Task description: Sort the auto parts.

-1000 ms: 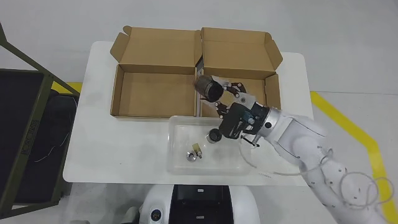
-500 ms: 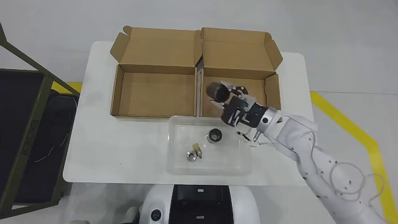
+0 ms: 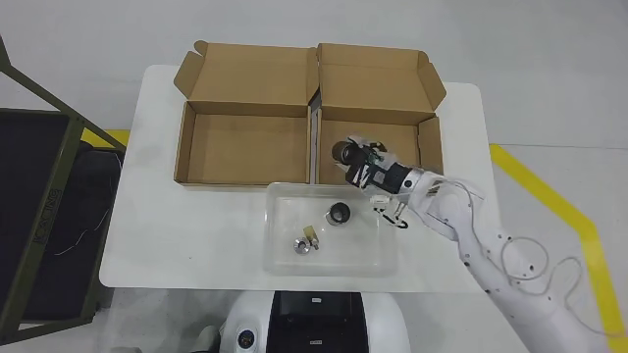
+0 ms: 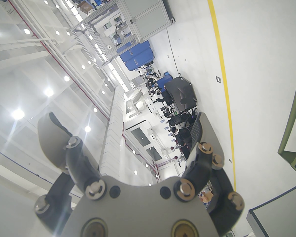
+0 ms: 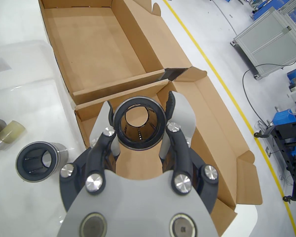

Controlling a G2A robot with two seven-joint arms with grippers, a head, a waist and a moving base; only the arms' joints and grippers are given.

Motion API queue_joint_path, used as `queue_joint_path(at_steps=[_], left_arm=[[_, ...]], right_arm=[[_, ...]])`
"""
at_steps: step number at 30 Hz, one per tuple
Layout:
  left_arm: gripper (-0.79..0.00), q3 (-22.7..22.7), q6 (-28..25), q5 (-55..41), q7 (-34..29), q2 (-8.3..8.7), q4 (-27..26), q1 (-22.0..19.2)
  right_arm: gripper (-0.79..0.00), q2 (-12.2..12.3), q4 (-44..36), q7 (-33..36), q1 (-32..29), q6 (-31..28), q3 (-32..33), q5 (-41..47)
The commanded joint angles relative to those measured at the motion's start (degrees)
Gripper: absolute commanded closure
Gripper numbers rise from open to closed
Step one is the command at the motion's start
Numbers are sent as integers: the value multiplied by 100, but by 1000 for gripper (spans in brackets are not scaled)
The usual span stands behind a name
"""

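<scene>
My right gripper (image 5: 139, 104) is shut on a dark ringed metal cylinder bearing (image 5: 138, 144), held roughly upright over the near left corner of the right cardboard box (image 5: 212, 134). From above, this gripper (image 3: 351, 154) and the bearing (image 3: 340, 149) sit just inside that box (image 3: 397, 142). A second bearing (image 3: 340, 214) (image 5: 39, 161) and a small cream and metal part (image 3: 306, 243) (image 5: 5, 134) lie in the clear tray (image 3: 273, 226). My left gripper (image 4: 124, 127) is open, holds nothing and points roughly level across the hall.
The left cardboard box (image 3: 245, 147) (image 5: 96, 50) stands open with a bare floor, touching the right box. Both boxes' lids fold back toward the table's far edge. The tray lies along the near edge in front of the boxes. A dark rack (image 3: 39, 216) stands left of the table.
My right gripper has carried the bearing down from high above where the two boxes meet to low over the right box. The parts in the tray have not moved.
</scene>
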Motion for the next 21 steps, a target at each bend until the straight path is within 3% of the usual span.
queue_joint_path(at_steps=[1, 21], left_arm=[[-785, 0, 0, 0, 0, 0, 0, 0], [-785, 0, 0, 0, 0, 0, 0, 0]], right_arm=[[0, -37, 177, 33, 112, -15, -80, 29], [0, -484, 1708, 207, 1189, -76, -860, 299]])
